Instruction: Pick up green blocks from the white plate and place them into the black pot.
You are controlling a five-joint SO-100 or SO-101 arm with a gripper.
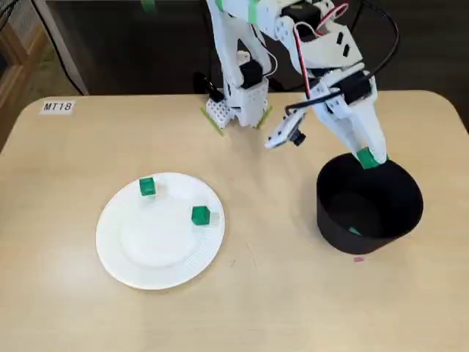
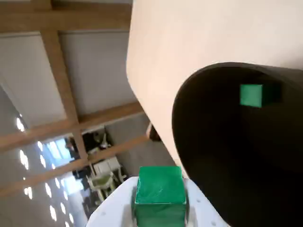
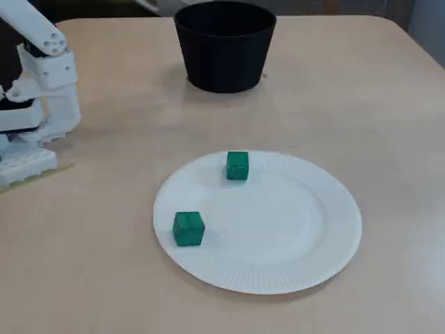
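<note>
Green block pinched firmly in my gripper above the black pot rim, I'd centre it before letting go

Black pot upright toward far side of tan table, well apart from white plate nearer camera. Two blocks on plate: far green block by far rim, near green block by left rim, apart. White arm base at left edge.
</note>
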